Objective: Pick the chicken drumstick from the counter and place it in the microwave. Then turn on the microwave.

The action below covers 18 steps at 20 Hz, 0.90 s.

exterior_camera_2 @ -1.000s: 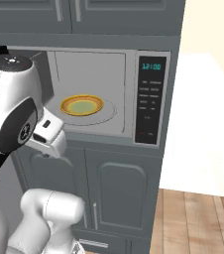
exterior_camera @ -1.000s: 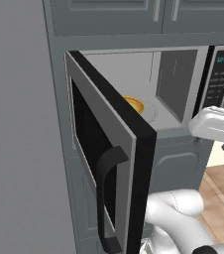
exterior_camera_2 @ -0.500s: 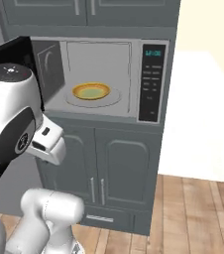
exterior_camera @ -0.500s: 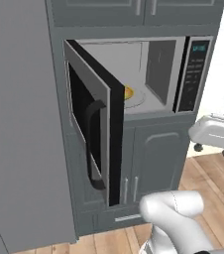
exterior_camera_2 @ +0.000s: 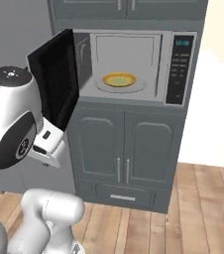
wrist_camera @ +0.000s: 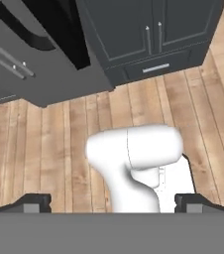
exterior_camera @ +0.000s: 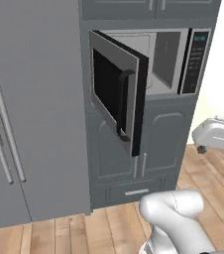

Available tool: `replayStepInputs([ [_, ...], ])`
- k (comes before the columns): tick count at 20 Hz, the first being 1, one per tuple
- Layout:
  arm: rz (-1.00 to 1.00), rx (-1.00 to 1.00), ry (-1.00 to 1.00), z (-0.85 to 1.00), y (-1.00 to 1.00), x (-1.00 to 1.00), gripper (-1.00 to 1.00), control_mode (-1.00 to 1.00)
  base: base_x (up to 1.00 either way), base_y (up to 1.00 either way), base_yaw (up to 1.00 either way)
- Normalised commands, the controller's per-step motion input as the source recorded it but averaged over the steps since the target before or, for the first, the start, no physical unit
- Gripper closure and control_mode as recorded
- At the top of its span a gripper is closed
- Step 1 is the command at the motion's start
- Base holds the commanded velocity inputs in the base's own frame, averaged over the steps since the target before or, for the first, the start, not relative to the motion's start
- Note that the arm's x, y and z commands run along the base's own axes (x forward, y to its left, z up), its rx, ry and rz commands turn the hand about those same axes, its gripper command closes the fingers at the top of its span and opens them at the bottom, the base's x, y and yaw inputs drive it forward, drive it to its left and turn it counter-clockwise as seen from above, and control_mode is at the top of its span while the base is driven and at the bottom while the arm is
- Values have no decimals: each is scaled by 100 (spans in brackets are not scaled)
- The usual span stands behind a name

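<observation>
Chicken drumstick: not located at this inspection, so its position cannot be given. By judgement it is a small, light piece of meat, soft and likely greasy on the skin, firmer along the bone. The sound hold would be across the thick meaty part with moderate pressure, since a hard squeeze may let it slip out.

Microwave (exterior_camera_2: 129, 64): built into the grey cabinet column, with the door (exterior_camera: 118, 96) swung wide open to the left. The dark curved handle (exterior_camera: 125, 106) is intact. A yellow plate (exterior_camera_2: 119, 79) sits on the turntable inside and carries nothing that can be made out. The cavity is otherwise ready to receive the item.

Keypad (exterior_camera_2: 176, 69): on the right of the cavity, with a teal display (exterior_camera_2: 182, 43) at its top. The digits are too small to read. No brand or other lettering is legible anywhere.

Fridge (exterior_camera: 32, 109): stands immediately left of the microwave column. Lower cabinet doors (exterior_camera_2: 126, 149) are below the microwave, over a wooden floor (wrist_camera: 49, 149).

Gripper (wrist_camera: 113, 203): in the hand view the fingers (wrist_camera: 34, 202) stand spread wide at the bottom corners, with nothing between them, pointing down towards the floor.

Finding: pickup not yet done; the surface holding the item has yet to be reached.
</observation>
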Motion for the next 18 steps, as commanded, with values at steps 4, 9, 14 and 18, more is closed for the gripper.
replayStepInputs([
  [4, 0, 0, 0, 0, 0, 0, -100, 100, 0, 100, 0],
  [9, 0, 0, 0, 0, 0, 0, -100, 100, 0, 100, 0],
  [14, 0, 0, 0, 0, 0, 0, -100, 100, 0, 100, 0],
  [18, 0, 0, 0, 0, 0, 0, -100, 100, 0, 100, 0],
])
